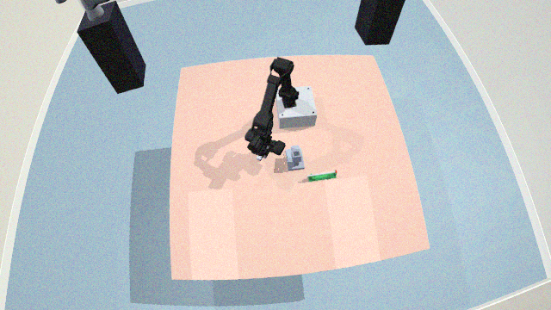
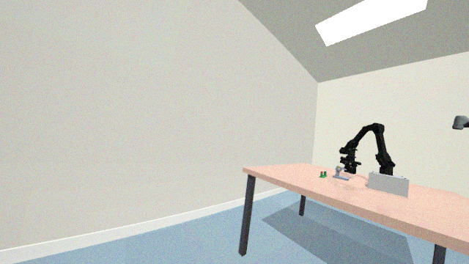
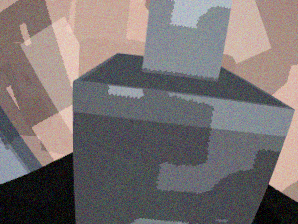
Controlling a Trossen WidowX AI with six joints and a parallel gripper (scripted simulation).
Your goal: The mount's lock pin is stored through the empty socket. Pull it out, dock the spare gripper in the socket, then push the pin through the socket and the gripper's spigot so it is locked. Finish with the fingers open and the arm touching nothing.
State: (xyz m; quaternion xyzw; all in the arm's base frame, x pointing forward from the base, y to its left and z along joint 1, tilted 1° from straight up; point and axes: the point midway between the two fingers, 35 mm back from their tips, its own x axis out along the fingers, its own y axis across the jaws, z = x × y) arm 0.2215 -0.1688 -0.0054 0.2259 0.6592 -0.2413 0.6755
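My gripper [image 1: 263, 152] [image 3: 157, 156] is shut on the spare gripper [image 3: 135, 145], a grey block with a square spigot [image 3: 185, 50] on top in the wrist view. Black fingers press on its two sides. In the top view, only a small pale part shows under the arm. The blue-grey mount [image 1: 295, 158] [image 2: 338, 171] stands upright just to the right of the gripper in the top view, apart from it. A green cradle [image 1: 323, 176] [image 2: 323, 175] lies beyond the mount; a pale bar with a red end [image 1: 336, 171], apparently the lock pin, lies along it. The socket's inside is too small to tell.
The arm's grey base box [image 1: 298, 121] [image 2: 388, 184] stands behind the mount. The mount is close beside the gripper. Two dark pillars [image 1: 114, 52] [image 1: 379, 21] stand beyond the table. The pink table [image 1: 280, 241] [image 2: 286, 174] has its edges well away from the gripper.
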